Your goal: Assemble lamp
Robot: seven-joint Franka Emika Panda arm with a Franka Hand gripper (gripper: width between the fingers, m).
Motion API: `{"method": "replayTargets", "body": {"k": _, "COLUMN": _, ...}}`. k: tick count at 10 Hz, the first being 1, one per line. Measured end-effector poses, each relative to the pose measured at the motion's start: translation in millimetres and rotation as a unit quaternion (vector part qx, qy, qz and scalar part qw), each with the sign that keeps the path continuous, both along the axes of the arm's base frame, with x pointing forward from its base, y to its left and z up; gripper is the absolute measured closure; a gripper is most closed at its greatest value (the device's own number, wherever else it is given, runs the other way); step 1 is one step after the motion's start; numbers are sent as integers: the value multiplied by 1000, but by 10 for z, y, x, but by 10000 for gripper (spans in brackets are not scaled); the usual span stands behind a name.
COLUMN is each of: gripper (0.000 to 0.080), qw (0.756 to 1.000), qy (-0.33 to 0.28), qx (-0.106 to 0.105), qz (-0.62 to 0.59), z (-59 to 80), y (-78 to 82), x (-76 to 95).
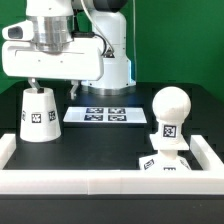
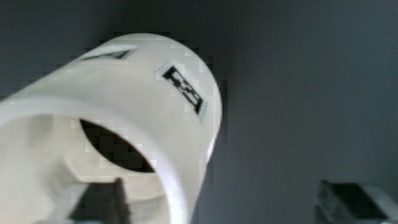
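The white cone shade stands upright on the black table at the exterior view's left, a tag on its side. My gripper hangs right above its top. In the wrist view the shade fills the left half of the frame, its dark top opening showing. My gripper is open and holds nothing; one finger is over the shade's opening and the other is outside its wall. The ball-shaped bulb stands upright on the flat square base at the exterior view's right.
The marker board lies flat on the table between the shade and the bulb. A white rail runs along the front edge and up both sides. The robot's pedestal stands at the back.
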State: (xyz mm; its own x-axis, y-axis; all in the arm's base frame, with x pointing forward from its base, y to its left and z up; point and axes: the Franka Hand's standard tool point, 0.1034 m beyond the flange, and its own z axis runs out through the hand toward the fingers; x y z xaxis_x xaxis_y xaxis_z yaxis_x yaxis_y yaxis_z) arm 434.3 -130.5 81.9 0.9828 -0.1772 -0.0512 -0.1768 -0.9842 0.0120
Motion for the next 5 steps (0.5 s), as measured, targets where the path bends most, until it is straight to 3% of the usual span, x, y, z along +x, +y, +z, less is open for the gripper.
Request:
{"method": "replayTargets", "body": {"k": 1, "gripper": 416, "qw": 1000, "qy": 0, "qx": 0, "qz": 0, "z": -1, "y": 0, "x": -1}}
{"method": "replayTargets", "body": {"k": 2, "gripper": 416, "qw": 1000, "qy": 1, "qx": 0, "qz": 0, "z": -4, "y": 0, "x": -2}}
{"method": "replayTargets", "body": {"k": 3, "gripper": 598, "qw": 1000, "qy": 1, "qx": 0, "qz": 0, "z": -7, "y": 0, "x": -4}}
{"method": "replayTargets", "body": {"k": 4, "gripper": 731, "qw": 1000, "qy": 0, "qx": 0, "qz": 0, "z": -2, "y": 1, "x": 3}}
{"method": "replayTargets", "body": {"k": 5, "gripper": 731, "qw": 1000, "qy": -1, "qx": 0, "qz": 0, "z": 3, "y": 2, "x": 9}}
